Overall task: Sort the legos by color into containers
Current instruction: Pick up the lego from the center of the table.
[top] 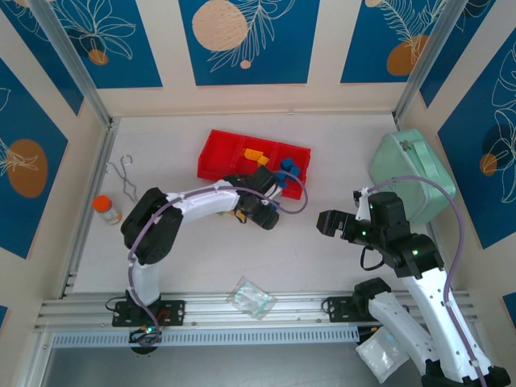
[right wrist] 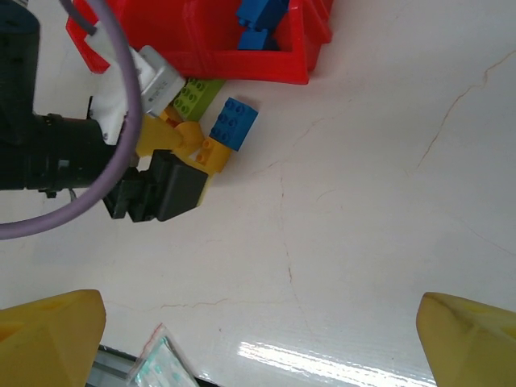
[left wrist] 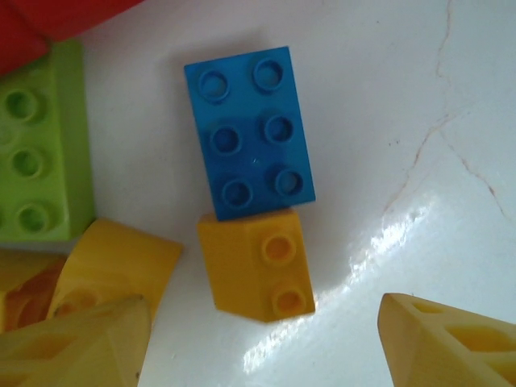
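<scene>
The left end effector (left wrist: 262, 310) hangs low over the bench (left wrist: 419, 113). Its fingers (left wrist: 451, 339) are apart and nothing is between them, so it is released. Just ahead of it, in the middle of the gap, lies a small orange-yellow lego (left wrist: 260, 266), and a blue lego (left wrist: 248, 133) touches its far end. The long axis of the blue one runs away from the end effector, a little tilted, so I judge the fingers would close across its short width. A green lego (left wrist: 40, 153) lies ahead on the left-finger side, beside a corner of the red tray (left wrist: 48, 20). The right end effector (right wrist: 262, 310) is also released and hangs well apart from these legos, so the left arm is the nearer one.
</scene>
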